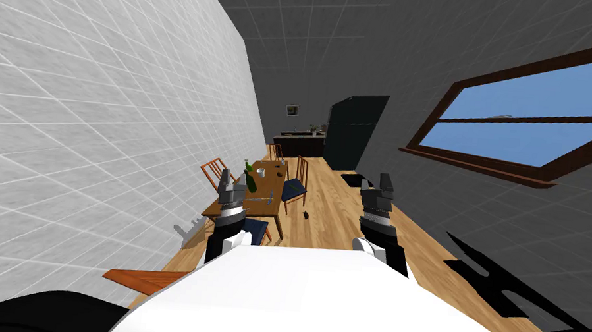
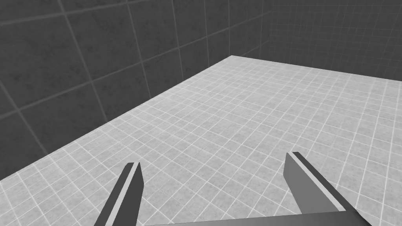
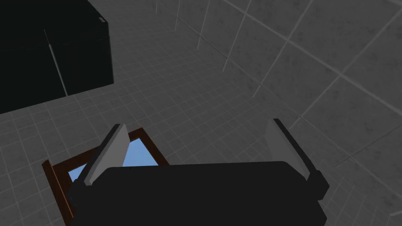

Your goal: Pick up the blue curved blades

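Note:
A wooden table (image 1: 268,197) stands ahead by the white tiled wall, with a green bottle (image 1: 251,180) and small items on it. A small dark object (image 1: 306,214) lies on the wooden floor just right of the table; it is too small to name. My left gripper (image 1: 226,175) is raised in front of the table's near end, and its fingers stand open (image 2: 214,158) with nothing between them. My right gripper (image 1: 386,180) is raised over the floor to the right, also open (image 3: 197,123) and empty.
Chairs ring the table: one with a blue seat (image 1: 294,186) on its right, another (image 1: 254,227) at its near end. A dark fridge (image 1: 355,131) and a counter (image 1: 300,139) close the far end. An orange-brown chair back juts out near my left.

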{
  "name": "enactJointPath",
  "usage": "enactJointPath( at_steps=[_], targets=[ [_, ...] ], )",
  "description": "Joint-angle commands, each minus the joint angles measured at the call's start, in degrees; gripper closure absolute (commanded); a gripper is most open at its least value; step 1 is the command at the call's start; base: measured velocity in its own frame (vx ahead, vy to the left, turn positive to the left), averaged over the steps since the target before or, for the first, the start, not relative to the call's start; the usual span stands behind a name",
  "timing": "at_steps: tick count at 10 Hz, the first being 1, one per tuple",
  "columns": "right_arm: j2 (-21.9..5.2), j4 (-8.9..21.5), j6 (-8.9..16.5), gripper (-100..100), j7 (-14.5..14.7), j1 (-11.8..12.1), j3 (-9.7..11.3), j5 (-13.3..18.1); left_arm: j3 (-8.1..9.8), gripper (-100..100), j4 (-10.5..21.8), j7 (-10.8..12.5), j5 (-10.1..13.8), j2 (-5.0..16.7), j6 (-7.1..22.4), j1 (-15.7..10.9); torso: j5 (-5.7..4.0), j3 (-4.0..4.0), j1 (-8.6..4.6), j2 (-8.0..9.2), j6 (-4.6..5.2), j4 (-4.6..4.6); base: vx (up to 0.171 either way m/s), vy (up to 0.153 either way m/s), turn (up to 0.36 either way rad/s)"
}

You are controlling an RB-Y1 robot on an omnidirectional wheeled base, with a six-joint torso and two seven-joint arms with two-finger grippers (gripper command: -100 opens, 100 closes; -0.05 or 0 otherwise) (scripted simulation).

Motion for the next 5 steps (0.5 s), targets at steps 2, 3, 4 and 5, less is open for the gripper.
enactJointPath(
  at_steps=[2, 3, 4, 5],
  targets=[
    [0.00, 0.00, 0.00, 0, 0.00, 0.00, 0.00, 0.00, -0.10, -100, 1.37, 1.23, 0.01, 2.97, 1.55, -0.30, -0.01, 0.00, -0.05, 0.00, -0.01, 0.00, 0.001, -0.028, 0.084],
    [0.00, 0.00, 0.00, 0, 0.00, 0.00, 0.00, 0.00, -0.17, -100, 2.28, 2.05, 0.04, 4.36, 2.59, -0.51, -0.02, 0.00, -0.11, 0.00, -0.01, 0.00, 0.008, -0.054, 0.132],
    [0.01, 0.00, 0.00, 0, 0.00, 0.00, 0.00, 0.00, -0.25, -100, 3.38, 3.06, 0.11, 5.77, 3.87, -0.78, -0.04, -0.02, -0.18, -0.03, -0.01, -0.01, 0.010, -0.079, 0.158],
    [0.01, 0.00, 0.00, 0, 0.00, 0.01, 0.00, 0.00, -0.33, -100, 4.67, 4.24, 0.21, 7.16, 5.39, -1.11, -0.05, -0.03, -0.26, -0.05, -0.01, -0.01, 0.006, -0.085, 0.157]
  ],
)
